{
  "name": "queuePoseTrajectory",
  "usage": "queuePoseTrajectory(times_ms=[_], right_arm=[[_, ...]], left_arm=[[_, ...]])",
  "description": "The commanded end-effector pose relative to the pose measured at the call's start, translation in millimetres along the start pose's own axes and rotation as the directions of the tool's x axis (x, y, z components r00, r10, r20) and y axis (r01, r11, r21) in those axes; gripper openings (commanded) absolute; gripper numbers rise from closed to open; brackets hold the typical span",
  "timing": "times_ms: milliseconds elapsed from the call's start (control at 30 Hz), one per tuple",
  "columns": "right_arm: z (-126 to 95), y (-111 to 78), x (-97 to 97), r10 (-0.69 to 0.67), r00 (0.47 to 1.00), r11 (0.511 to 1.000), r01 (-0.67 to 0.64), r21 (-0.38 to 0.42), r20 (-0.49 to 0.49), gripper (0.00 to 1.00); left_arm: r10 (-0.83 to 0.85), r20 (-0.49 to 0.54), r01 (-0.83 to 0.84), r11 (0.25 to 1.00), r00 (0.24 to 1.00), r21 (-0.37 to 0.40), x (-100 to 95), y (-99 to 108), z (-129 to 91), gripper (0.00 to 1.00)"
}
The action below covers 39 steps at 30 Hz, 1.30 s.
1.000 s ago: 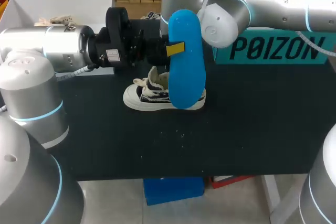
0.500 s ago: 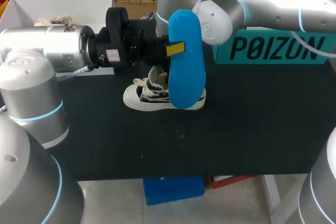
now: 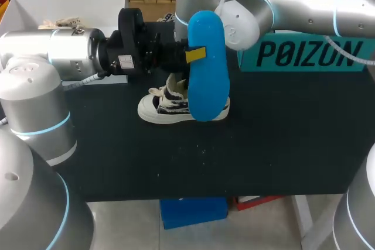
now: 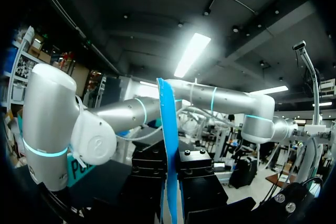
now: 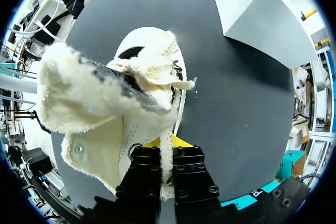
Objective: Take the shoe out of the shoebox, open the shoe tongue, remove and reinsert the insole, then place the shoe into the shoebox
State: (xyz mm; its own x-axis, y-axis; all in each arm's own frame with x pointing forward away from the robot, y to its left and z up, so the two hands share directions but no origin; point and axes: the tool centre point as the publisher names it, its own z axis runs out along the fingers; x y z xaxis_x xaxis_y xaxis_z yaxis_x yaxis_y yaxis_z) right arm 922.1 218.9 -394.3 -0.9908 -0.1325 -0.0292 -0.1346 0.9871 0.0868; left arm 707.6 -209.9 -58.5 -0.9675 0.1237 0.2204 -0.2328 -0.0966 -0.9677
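Above shoe (image 3: 157, 109), left gripper (image 4: 171, 187) clamping insole (image 3: 208, 80), right gripper (image 5: 167, 169) pinching tongue (image 5: 100, 100)

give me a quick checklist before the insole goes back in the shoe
1. Insole gripped: ok. The left fingers clamp it from both sides, and it stands upright.
2. Shoe steadied: ok. The right fingers pinch its fleecy lining.
3. Shoe sole-down on the table: ok.
4. Insole lined up with the shoe: cannot tell. It hides the heel in the head view.
5. Shoe opening clear: cannot tell. Fleece hangs over it in the right wrist view.
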Motion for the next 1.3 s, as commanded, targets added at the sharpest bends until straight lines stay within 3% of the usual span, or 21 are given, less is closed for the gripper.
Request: queuePoseTrajectory(times_ms=[33, 233, 433, 533, 633, 767, 900, 967, 1033, 1067, 1133, 1300], right_arm=[[0, 1.1, -0.8, 0.001, 1.0, 1.0, -0.001, 0.003, 0.0, 0.0], [-9, -0.5, -2.4, 0.039, 0.999, 0.999, -0.039, -0.019, 0.003, 0.0], [-33, -11.6, -12.3, 0.174, 0.984, 0.984, -0.176, 0.035, 0.04, 0.0], [-38, -22.2, -17.9, 0.275, 0.959, 0.957, -0.281, 0.079, 0.072, 0.0], [-45, -30.6, -27.3, 0.462, 0.884, 0.882, -0.466, 0.069, 0.069, 0.0], [-52, -39.6, -34.1, 0.67, 0.736, 0.733, -0.676, 0.072, 0.093, 0.0], [-52, -48.0, -35.3, 0.821, 0.555, 0.55, -0.832, 0.073, 0.13, 0.0], [-52, -52.3, -35.2, 0.884, 0.447, 0.443, -0.895, 0.06, 0.136, 0.0], [-53, -56.7, -34.1, 0.943, 0.307, 0.303, -0.952, 0.045, 0.127, 0.0], [-54, -57.7, -33.5, 0.955, 0.27, 0.267, -0.963, 0.039, 0.124, 0.0], [-55, -61.6, -31.1, 0.983, 0.137, 0.134, -0.991, 0.028, 0.12, 0.0], [-61, -65.8, -24.2, 0.994, -0.055, -0.056, -0.998, 0.004, 0.09, 0.0]], left_arm=[[0.002, 0.005, -0.002, 1.0, 1.0, 0.002, -0.4, 1, 3, 0.0], [0.002, 0.005, -0.002, 1.0, 1.0, 0.002, -0.4, 1, 3, 0.0], [0.002, 0.005, -0.002, 1.0, 1.0, 0.002, -0.4, 1, 3, 0.0], [0.002, 0.005, -0.002, 1.0, 1.0, 0.002, -0.4, 1, 3, 0.0], [0.002, 0.005, -0.002, 1.0, 1.0, 0.002, -0.4, 1, 3, 0.0], [0.002, 0.005, -0.002, 1.0, 1.0, 0.002, -0.4, 1, 3, 0.0], [0.002, 0.005, -0.002, 1.0, 1.0, 0.002, -0.4, 1, 3, 0.0], [0.002, 0.005, -0.002, 1.0, 1.0, 0.002, -0.4, 1, 3, 0.0], [0.002, 0.005, -0.002, 1.0, 1.0, 0.002, -0.4, 1, 3, 0.0], [0.002, 0.005, -0.002, 1.0, 1.0, 0.002, -0.4, 1, 3, 0.0], [0.002, 0.005, -0.002, 1.0, 1.0, 0.002, -0.4, 1, 3, 0.0], [0.002, 0.005, -0.002, 1.0, 1.0, 0.002, -0.4, 1, 3, 0.0]])
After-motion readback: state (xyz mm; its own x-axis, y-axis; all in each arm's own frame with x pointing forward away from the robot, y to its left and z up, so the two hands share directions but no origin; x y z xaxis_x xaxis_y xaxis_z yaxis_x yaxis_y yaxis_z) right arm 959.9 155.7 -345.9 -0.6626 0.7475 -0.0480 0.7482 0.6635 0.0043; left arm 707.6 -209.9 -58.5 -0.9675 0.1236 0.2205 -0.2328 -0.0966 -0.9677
